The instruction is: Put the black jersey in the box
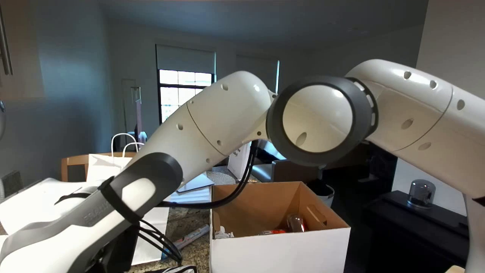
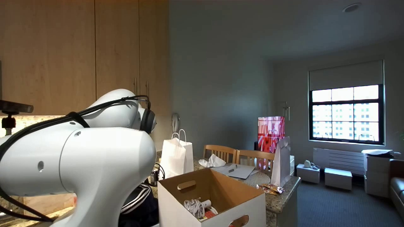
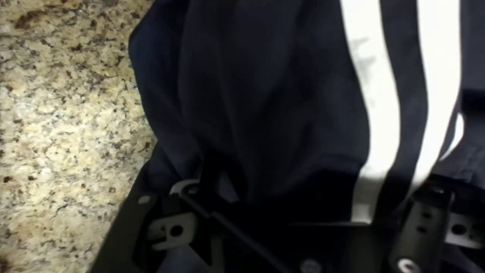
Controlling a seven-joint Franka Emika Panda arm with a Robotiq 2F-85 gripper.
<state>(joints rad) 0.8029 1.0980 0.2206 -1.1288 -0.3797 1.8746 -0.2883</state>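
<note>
The black jersey (image 3: 265, 94) with white stripes lies bunched on the granite counter and fills most of the wrist view. In an exterior view it (image 2: 142, 203) lies beside the box, partly behind the arm; only a striped edge shows at the bottom of an exterior view (image 1: 182, 269). My gripper (image 3: 322, 185) is down at the jersey, its fingers spread wide with fabric between them; the fingertips are hard to make out in the dark cloth. The gripper is hidden in the exterior views. The cardboard box (image 1: 280, 250) stands open-topped, also in an exterior view (image 2: 176, 205).
Inside the box are white cables (image 2: 194, 208), a red item and a clear brownish object (image 1: 295, 223). A white paper bag (image 2: 177, 157), papers (image 2: 240, 171), a tall pale bag (image 2: 282, 164) and shiny wrappers (image 2: 270, 189) stand on the counter (image 3: 68, 132). A long narrow package (image 1: 193, 236) lies beside the box.
</note>
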